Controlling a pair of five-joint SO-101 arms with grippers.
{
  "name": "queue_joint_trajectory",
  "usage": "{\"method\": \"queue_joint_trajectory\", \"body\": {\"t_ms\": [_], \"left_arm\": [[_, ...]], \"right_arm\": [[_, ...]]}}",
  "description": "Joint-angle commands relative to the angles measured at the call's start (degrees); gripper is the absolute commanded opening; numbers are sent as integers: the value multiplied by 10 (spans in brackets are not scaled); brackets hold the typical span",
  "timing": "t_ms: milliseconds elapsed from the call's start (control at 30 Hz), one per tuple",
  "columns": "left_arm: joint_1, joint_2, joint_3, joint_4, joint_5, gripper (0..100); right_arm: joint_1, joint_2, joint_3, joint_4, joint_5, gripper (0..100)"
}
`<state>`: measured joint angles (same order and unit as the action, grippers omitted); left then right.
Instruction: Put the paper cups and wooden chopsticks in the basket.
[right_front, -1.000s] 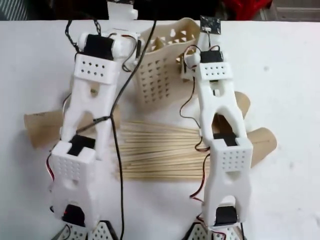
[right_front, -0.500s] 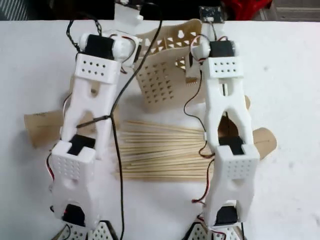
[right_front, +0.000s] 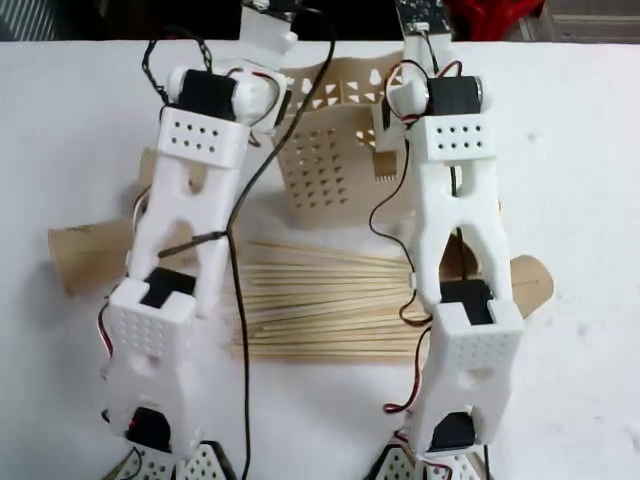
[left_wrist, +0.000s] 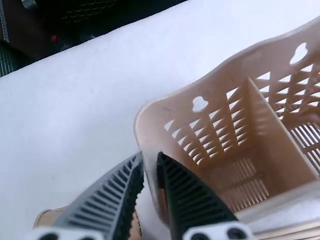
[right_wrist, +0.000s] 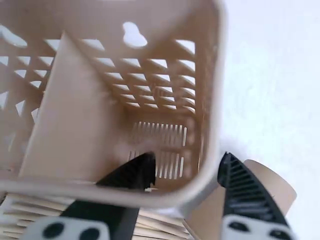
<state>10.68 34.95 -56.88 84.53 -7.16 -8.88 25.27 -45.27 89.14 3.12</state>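
Seemingly a robotics lab: a plain white counter (right_front: 580, 150) carries the left arm (right_front: 175, 250) and right arm (right_front: 455, 220), bare cables (right_front: 240, 300) trailing, with dark vented equipment (left_wrist: 90, 15) behind.

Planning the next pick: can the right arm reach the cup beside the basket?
Likely not yet: the right gripper straddles the basket wall, one finger inside; it must lift clear to reach the nearby cup.

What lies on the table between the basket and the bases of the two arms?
A pile of wooden chopsticks lies there, just short of the basket; the high view shows it.
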Motion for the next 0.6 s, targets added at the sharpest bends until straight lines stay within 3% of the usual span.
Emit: {"method": "queue_joint_trajectory", "body": {"t_ms": [0,567], "left_arm": [[6,7,3,-2,-8,23],[-10,0,-8,-11,-32,23]], "right_arm": [[-10,-92,-18,-27,8,231],[-10,-180,0,14,14,231]]}}
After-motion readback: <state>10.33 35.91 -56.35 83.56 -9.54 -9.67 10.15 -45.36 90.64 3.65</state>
